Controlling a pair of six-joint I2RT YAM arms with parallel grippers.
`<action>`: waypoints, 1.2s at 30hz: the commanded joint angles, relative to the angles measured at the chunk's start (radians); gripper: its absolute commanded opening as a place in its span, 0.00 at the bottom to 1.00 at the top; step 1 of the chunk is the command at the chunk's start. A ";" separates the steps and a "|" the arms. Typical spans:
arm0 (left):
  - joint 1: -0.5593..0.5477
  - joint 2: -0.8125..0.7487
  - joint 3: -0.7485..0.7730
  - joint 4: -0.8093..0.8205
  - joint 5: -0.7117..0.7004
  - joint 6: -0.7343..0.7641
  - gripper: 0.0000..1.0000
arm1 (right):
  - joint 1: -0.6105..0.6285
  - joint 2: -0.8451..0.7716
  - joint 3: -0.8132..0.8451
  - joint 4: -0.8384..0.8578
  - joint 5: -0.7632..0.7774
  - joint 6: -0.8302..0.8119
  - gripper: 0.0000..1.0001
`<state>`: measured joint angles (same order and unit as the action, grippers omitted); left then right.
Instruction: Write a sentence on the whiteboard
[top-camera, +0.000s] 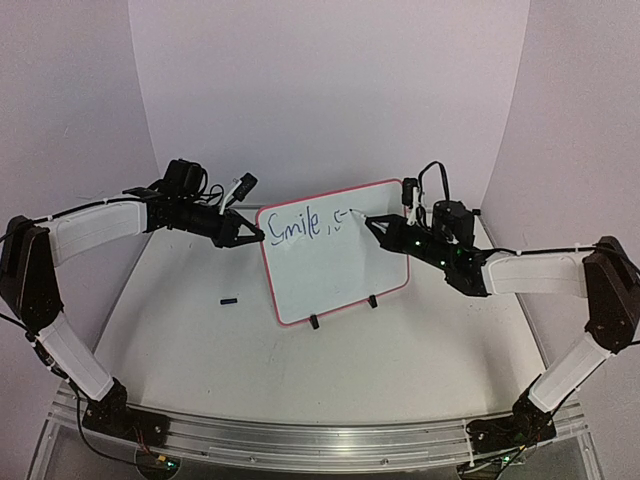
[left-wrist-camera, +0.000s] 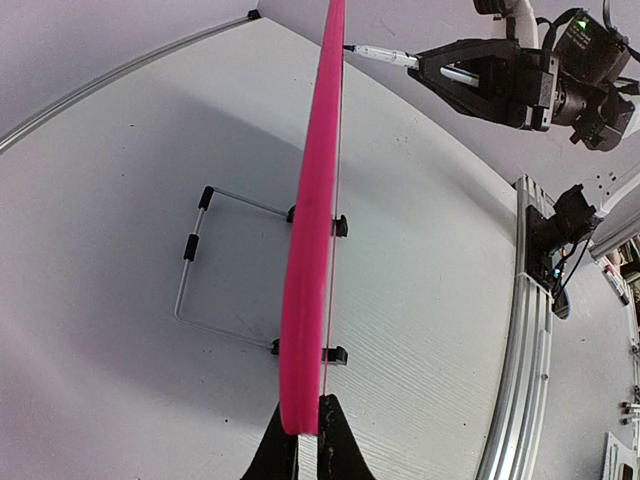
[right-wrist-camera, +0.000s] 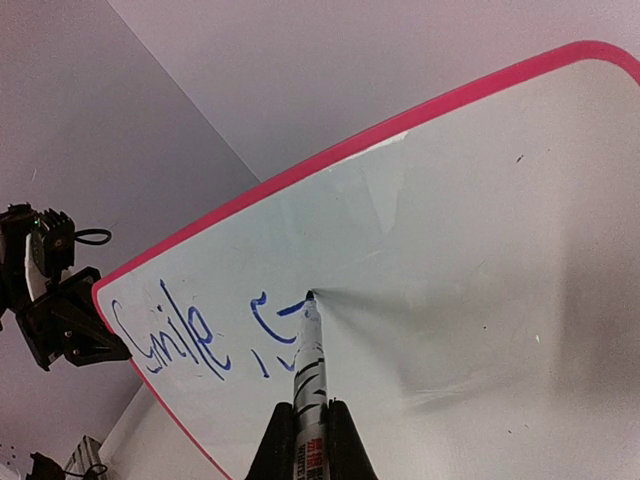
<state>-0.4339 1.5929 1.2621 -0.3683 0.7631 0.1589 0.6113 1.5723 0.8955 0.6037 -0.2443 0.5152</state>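
Right end effector (right-wrist-camera: 308, 412) closed on marker (right-wrist-camera: 307, 350), tip seemingly touching whiteboard (right-wrist-camera: 480, 200)

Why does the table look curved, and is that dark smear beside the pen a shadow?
Left wrist view: the wide lens bows the white table and silver rail. Right wrist view: yes, the black-and-white marker casts a soft shadow across the red-framed whiteboard.

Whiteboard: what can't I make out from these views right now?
Left wrist: the whiteboard is seen edge-on, so its writing face is hidden.
Right wrist: the marker has label print too small to read; the bottom edge cuts off its barrel.
Top external: the small dark object left of the whiteboard is too small to identify.
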 joint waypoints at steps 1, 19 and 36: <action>-0.026 0.026 0.000 -0.104 -0.041 0.049 0.00 | -0.003 -0.039 -0.002 0.002 0.002 -0.024 0.00; -0.028 0.028 0.000 -0.106 -0.042 0.051 0.00 | -0.004 -0.003 0.078 0.006 -0.078 -0.066 0.00; -0.028 0.029 0.003 -0.107 -0.044 0.053 0.00 | -0.004 0.037 0.071 -0.024 -0.041 -0.055 0.00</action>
<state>-0.4358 1.5929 1.2625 -0.3683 0.7589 0.1604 0.6109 1.6024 0.9642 0.5735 -0.3035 0.4572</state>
